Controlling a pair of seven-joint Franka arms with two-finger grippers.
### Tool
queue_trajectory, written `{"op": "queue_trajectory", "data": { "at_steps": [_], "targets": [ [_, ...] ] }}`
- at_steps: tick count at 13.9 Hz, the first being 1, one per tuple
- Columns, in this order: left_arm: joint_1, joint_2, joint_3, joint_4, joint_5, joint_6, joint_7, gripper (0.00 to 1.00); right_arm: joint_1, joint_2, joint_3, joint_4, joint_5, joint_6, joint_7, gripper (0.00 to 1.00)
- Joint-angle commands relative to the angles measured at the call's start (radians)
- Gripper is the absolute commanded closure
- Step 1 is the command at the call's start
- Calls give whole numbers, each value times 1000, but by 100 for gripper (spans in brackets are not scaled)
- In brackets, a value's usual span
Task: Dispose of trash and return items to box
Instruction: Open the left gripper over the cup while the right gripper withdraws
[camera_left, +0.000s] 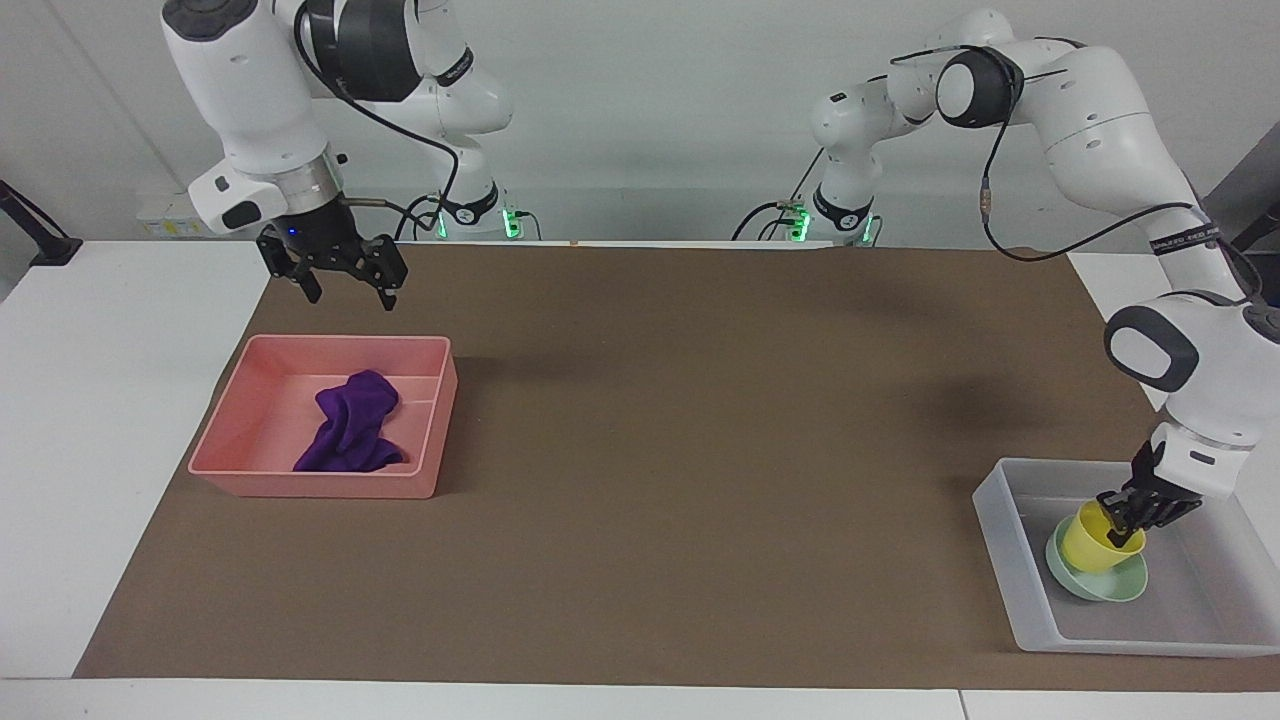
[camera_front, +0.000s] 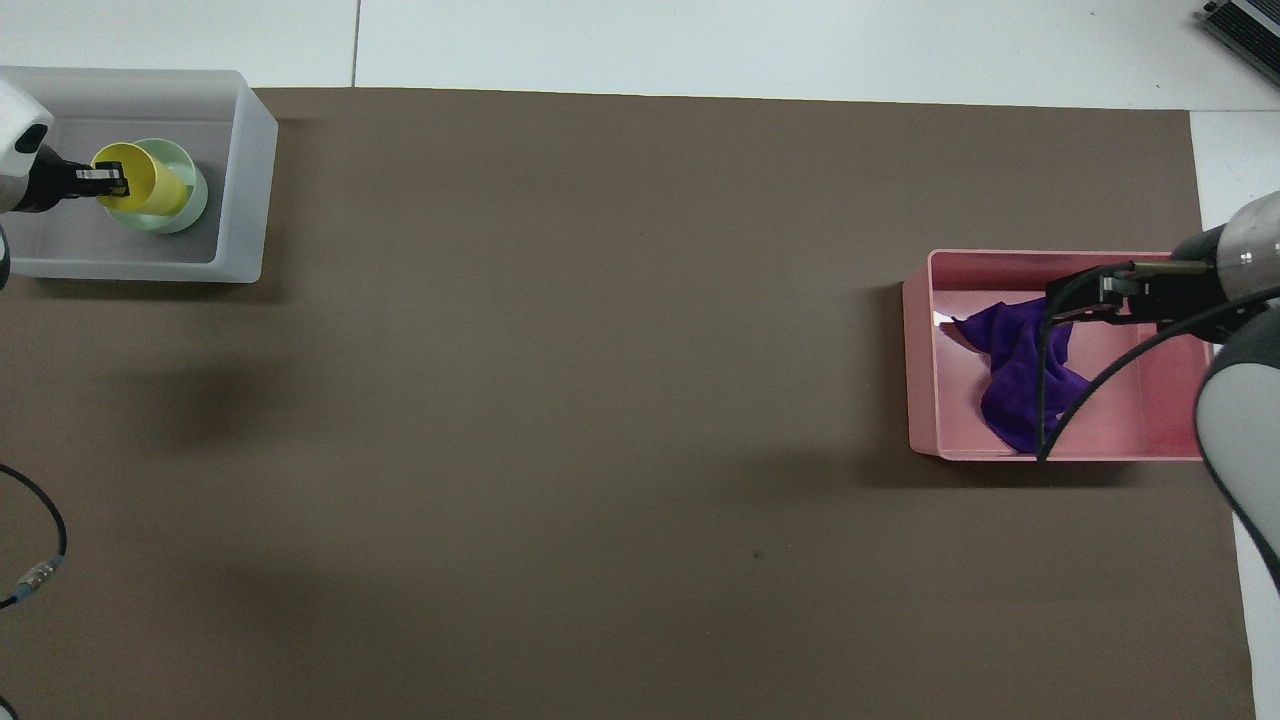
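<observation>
The purple rag (camera_left: 350, 422) lies crumpled in the pink tray (camera_left: 300, 485) at the right arm's end of the table. My right gripper (camera_left: 348, 297) is open and empty, raised well above the tray's rim nearer to the robots. In the overhead view the right gripper (camera_front: 1075, 297) hangs over the rag (camera_front: 1010, 390). My left gripper (camera_left: 1122, 517) is shut on the rim of the yellow cup (camera_left: 1092, 545). The cup stands slightly tilted in the mint-green bowl (camera_left: 1112, 588) inside the translucent box (camera_left: 1005, 555). The overhead view shows the left gripper (camera_front: 105, 180), cup (camera_front: 155, 190), bowl (camera_front: 195, 200) and box (camera_front: 245, 180).
A brown mat (camera_left: 700, 450) covers the table between the pink tray (camera_front: 920, 350) and the box. A cable hangs from the left arm. A black clamp (camera_left: 40, 245) sits at the table's edge by the right arm.
</observation>
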Motion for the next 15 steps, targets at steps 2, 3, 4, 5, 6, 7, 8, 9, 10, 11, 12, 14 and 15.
{"op": "queue_trajectory", "data": {
  "at_steps": [2,3,4,5,6,7,8,9,10,11,12,14,15],
  "targets": [
    [16,-11,-7,-5,-5,-1,18,88,-19,-22,-2,35,-10,-65,-64,0],
    [13,-11,-6,-5,-5,-1,20,74,-22,-39,-5,-2,4,-57,-54,0],
    [13,-11,-6,-5,-5,-1,22,62,-28,-50,-7,-19,7,-57,-51,0],
    [11,-11,-6,-5,-5,-2,22,53,-30,-52,-7,-19,7,-57,-61,0],
    [6,-17,-6,-5,-5,-2,22,53,-31,-52,-7,-19,7,-57,-65,0],
    [3,-24,-4,-5,-4,-10,23,52,-31,-52,-7,-20,7,-60,-65,0],
    [0,-33,-6,-5,-4,-22,26,52,-31,-52,-7,-19,7,-63,-65,0],
    [-3,-52,-7,-5,-2,-28,28,49,-30,-52,-7,-17,7,-72,-66,0],
    [-7,-72,-10,-8,-2,-36,35,33,-30,-53,-7,-17,-2,-82,-72,0],
    [-27,-101,-11,-16,-4,-50,40,5,-30,-53,-8,-11,-14,-85,-87,0],
    [-49,-134,-7,-23,-4,-76,40,0,-31,-52,-8,7,-14,-95,-94,0],
    [-73,-213,-11,-57,15,-148,40,0,-38,-49,-10,50,-14,-141,-110,0],
    [-90,-254,-11,-92,15,-165,40,0,-39,-49,-13,55,-18,-144,-152,0]
  ]
}}
